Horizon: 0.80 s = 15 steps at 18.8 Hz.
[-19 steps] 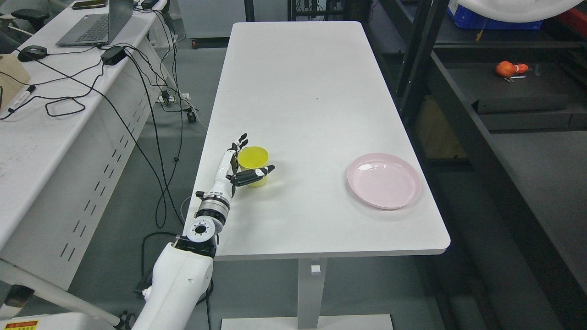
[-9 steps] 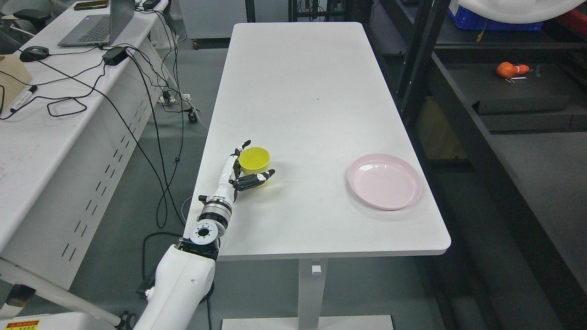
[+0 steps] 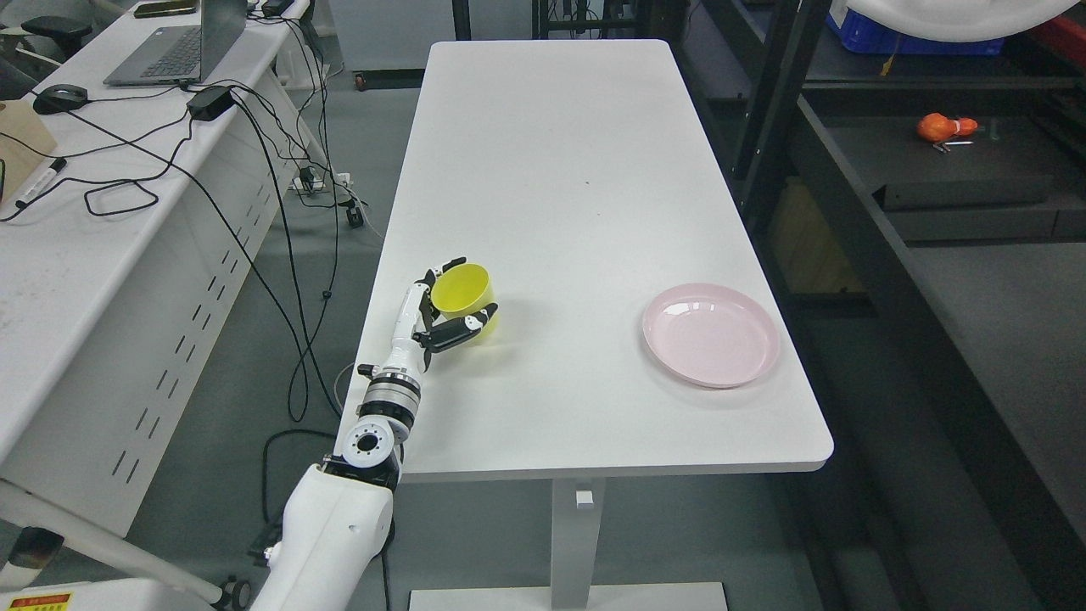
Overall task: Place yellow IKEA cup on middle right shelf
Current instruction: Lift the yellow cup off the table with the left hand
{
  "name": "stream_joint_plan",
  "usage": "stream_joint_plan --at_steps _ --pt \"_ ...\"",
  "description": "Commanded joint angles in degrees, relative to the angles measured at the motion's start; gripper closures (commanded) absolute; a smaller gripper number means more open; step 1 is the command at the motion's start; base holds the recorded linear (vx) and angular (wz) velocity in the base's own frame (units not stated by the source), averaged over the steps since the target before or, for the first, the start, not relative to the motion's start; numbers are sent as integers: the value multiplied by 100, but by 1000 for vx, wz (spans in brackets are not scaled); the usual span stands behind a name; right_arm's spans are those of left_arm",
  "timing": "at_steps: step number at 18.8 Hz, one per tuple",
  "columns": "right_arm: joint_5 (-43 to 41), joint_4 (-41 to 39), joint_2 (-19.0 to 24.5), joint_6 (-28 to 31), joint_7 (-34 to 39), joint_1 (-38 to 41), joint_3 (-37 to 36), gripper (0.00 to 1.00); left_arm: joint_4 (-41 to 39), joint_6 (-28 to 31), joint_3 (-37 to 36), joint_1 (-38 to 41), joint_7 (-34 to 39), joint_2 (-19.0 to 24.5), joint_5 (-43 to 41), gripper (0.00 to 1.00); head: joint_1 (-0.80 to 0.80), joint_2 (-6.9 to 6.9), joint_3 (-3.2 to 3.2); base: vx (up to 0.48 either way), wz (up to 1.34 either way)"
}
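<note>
The yellow cup (image 3: 462,288) is near the left edge of the white table (image 3: 560,170), tipped slightly toward me. My left hand (image 3: 450,301) is shut on it, with fingers curled around its far left side and the thumb pressed across its front. The left arm comes up from the lower left. A dark shelving rack (image 3: 848,212) stands to the right of the table. My right hand is out of view.
A pink plate (image 3: 710,334) lies near the table's right front corner. An orange object (image 3: 943,127) rests on a rack shelf at the upper right. A desk (image 3: 76,255) at the left carries a laptop (image 3: 170,47), a mouse and loose cables.
My left hand's fingers have closed around the cup. The cup has tilted and shifted slightly left.
</note>
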Motion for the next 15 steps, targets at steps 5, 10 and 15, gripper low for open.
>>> stream_joint_plan --at_steps 5,10,15 --pt "-141 1 -100 3 23 80 97 1 -2046 -499 372 965 0 93 17 100 0 0 0 0 0" --pt "-141 1 -100 3 23 80 97 1 -3268 -561 372 1677 0 93 17 100 0 0 0 0 0" --pt "-141 -8 -100 3 23 80 97 1 -4016 -561 372 2021 0 93 17 100 0 0 0 0 0"
